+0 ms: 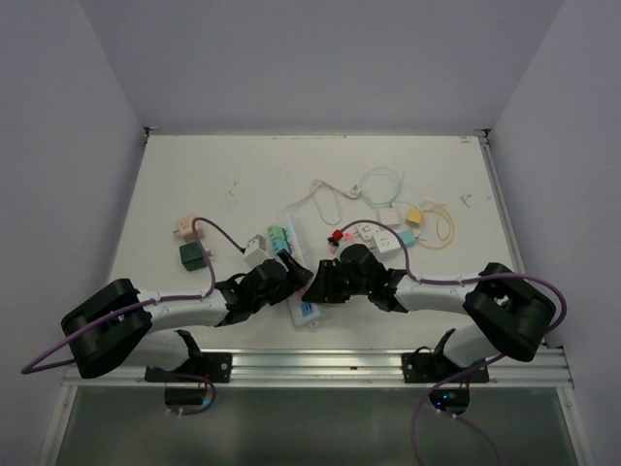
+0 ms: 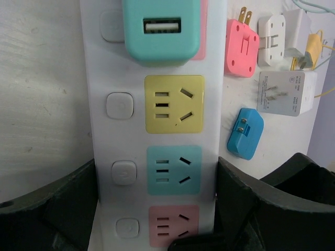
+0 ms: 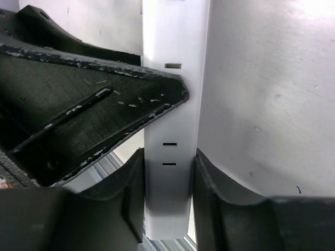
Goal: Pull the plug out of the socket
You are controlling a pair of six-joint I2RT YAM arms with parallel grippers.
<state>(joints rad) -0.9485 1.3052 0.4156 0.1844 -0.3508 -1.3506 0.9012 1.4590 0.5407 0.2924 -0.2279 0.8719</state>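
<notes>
We see the socket [image 1: 307,311] lying lengthwise on the counter [image 1: 194,175], between the two arms. The teal plug [image 2: 162,31] sits seated in a far outlet, beyond the free yellow, teal and pink faces. The left hand [image 2: 157,209] straddles the socket, its fingers [image 2: 68,209] closed against both long sides. The right hand [image 3: 167,198] is clamped on the socket, seen edge-on. A pink adapter [image 2: 242,48] lies loose near it.

Left end effector [image 1: 279,280] and right end effector [image 1: 325,280] close together over the white socket [image 1: 294,233].
</notes>
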